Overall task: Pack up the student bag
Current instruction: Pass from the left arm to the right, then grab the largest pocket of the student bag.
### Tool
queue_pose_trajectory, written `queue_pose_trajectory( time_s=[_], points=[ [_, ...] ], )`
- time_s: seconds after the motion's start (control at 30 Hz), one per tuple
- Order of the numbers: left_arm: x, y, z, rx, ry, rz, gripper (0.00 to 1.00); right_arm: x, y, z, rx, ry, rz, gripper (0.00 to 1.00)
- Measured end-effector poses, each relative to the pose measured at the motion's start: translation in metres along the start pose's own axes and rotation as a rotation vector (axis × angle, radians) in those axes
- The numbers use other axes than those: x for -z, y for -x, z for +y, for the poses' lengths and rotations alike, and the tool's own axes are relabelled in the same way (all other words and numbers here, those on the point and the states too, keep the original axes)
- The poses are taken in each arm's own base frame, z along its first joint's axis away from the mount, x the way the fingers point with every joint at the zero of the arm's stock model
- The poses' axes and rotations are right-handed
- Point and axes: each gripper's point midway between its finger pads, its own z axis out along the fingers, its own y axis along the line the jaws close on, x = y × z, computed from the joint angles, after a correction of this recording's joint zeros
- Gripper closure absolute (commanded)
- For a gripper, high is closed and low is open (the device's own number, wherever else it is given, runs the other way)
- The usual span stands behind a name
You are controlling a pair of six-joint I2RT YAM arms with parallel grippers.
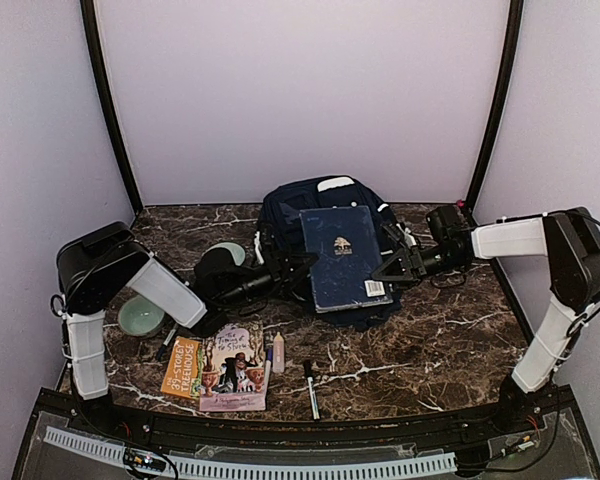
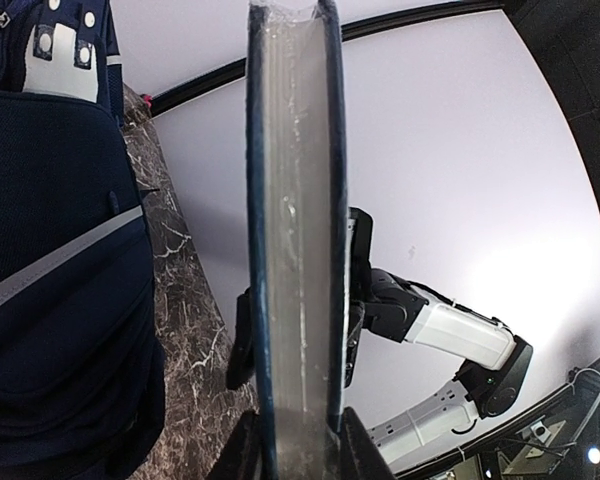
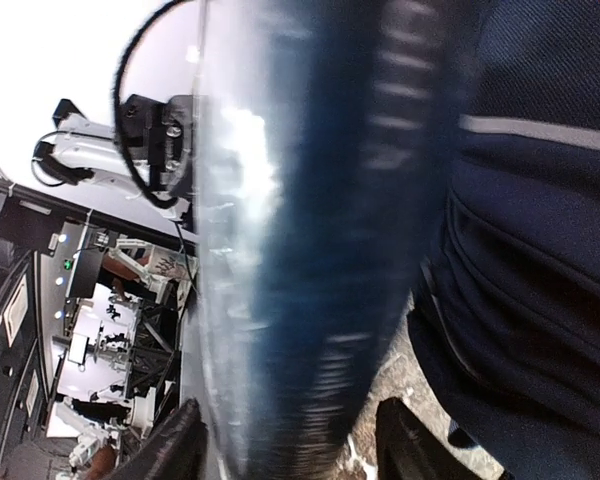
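My left pincer [image 1: 298, 266] clamps the left edge of the blue hardback book [image 1: 342, 255], flat over the student bag [image 1: 280, 214] at the far middle of the bench [image 1: 450, 340]. My right pincer [image 1: 392, 268] straddles its right edge; I cannot tell whether it grips. I'd keep the book level and steer it into the bag's mouth.

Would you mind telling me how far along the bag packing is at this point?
Nothing is visibly packed yet; the inside of the student bag is hidden. In hand: the left gripper clamps the dark-blue book, which overlaps the bag in the top view, and the right gripper straddles its opposite edge, grip unclear. Left: an orange book, an illustrated book, a marker and a pen lie on the table.
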Motion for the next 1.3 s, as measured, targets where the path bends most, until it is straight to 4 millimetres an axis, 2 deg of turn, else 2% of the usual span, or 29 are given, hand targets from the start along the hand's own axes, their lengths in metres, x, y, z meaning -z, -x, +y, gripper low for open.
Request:
queue_pose_trajectory(
  time_s=[0.13,0.27,0.33,0.47,0.53,0.63,0.77,0.9,0.97,1.03,1.17,1.3],
  points=[
    [-0.001,0.000,0.004,0.005,0.015,-0.015,1.00,0.000,0.001,0.007,-0.054,0.044,-0.030,0.75],
    [-0.002,0.001,0.000,-0.001,0.002,-0.030,1.00,0.002,0.004,0.016,-0.098,0.084,-0.050,0.98],
    [-0.002,0.004,-0.002,-0.004,-0.007,-0.041,0.99,0.004,0.007,0.023,-0.103,0.107,-0.052,1.00],
    [-0.003,0.008,-0.003,0.004,-0.010,-0.060,0.69,0.005,0.012,0.026,-0.111,0.113,-0.062,1.00],
    [-0.003,0.008,-0.002,0.010,-0.005,-0.065,0.59,0.008,0.014,0.026,-0.119,0.112,-0.070,1.00],
    [-0.001,0.007,0.003,0.010,0.017,-0.070,0.49,0.016,0.019,0.023,-0.137,0.098,-0.095,1.00],
    [0.005,0.000,0.019,-0.018,0.114,-0.037,0.45,0.053,0.032,0.008,-0.179,0.027,-0.201,1.00],
    [0.003,-0.001,0.027,-0.148,0.276,0.045,0.46,0.101,0.045,-0.004,-0.165,-0.094,-0.319,1.00],
    [-0.010,0.007,0.020,-0.260,0.338,0.091,0.47,0.120,0.049,-0.005,-0.131,-0.163,-0.359,1.00],
    [-0.030,0.021,0.004,-0.424,0.393,0.143,0.48,0.137,0.049,-0.005,-0.092,-0.230,-0.389,1.00],
    [-0.049,0.040,-0.024,-0.701,0.464,0.228,0.47,0.167,0.045,-0.002,-0.048,-0.322,-0.445,1.00],
    [-0.063,0.039,-0.025,-0.930,0.538,0.347,0.44,0.193,0.039,-0.006,-0.017,-0.402,-0.494,1.00]
  ],
)
